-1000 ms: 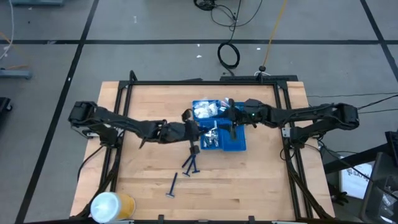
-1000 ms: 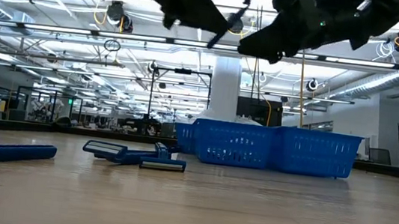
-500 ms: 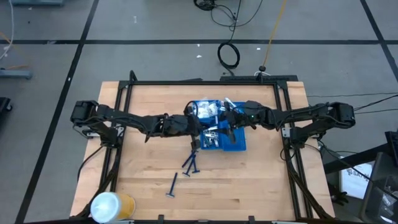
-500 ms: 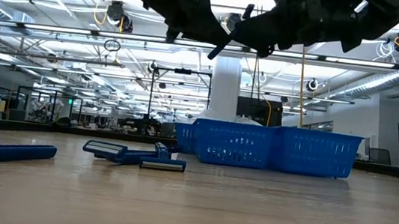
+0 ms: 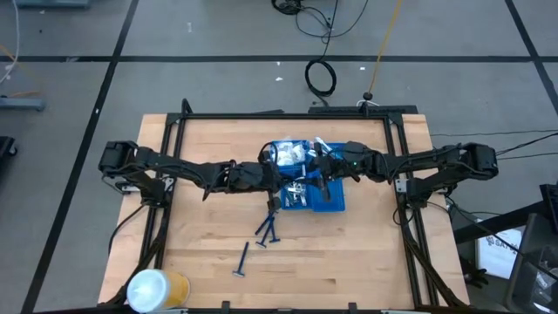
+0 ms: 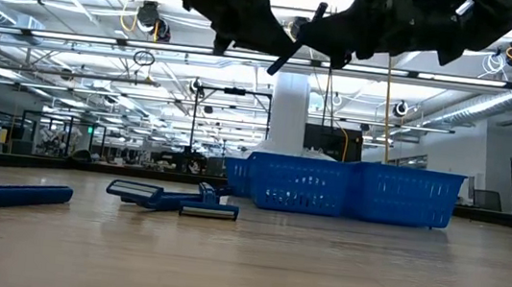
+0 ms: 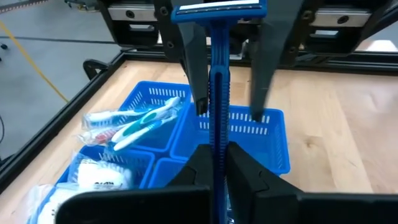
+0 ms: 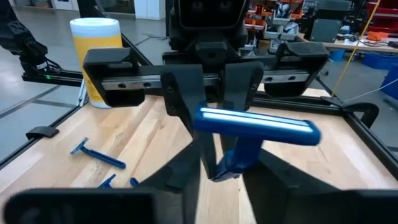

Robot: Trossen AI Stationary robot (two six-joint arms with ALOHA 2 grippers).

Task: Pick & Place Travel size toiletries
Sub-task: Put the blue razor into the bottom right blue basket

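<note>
My left gripper (image 5: 277,177) hovers over the near left part of the blue tray (image 5: 330,202) and is shut on a blue razor (image 7: 217,74), whose head (image 7: 219,9) points toward the right arm. My right gripper (image 5: 307,179) faces it, open. Its two fingers (image 7: 191,59) stand on either side of the razor's handle without touching it. In the right wrist view the razor head (image 8: 258,124) shows between my right gripper's own fingers (image 8: 230,171). More razors (image 5: 268,228) (image 5: 241,259) lie flat on the table. My left gripper pinches the razor's handle near its tail end (image 7: 217,149) between its two fingers. The fingers come level from the table's left and lie along the handle. The razor is lifted clear above the tray, and its head sticks out beyond the fingertips.
Toothbrushes (image 7: 134,121) and white packets (image 7: 99,177) lie in the tray's far compartments. A white-and-yellow roll (image 5: 157,288) stands at the table's near left corner. Bare wood lies near and right of the tray. In the low view both arms hang above the tray (image 6: 348,188).
My left gripper has held the razor nearly still over the tray. My right gripper has turned toward the left one and come up to the razor, its fingers now on either side of the handle. In the last half second both have barely moved.
</note>
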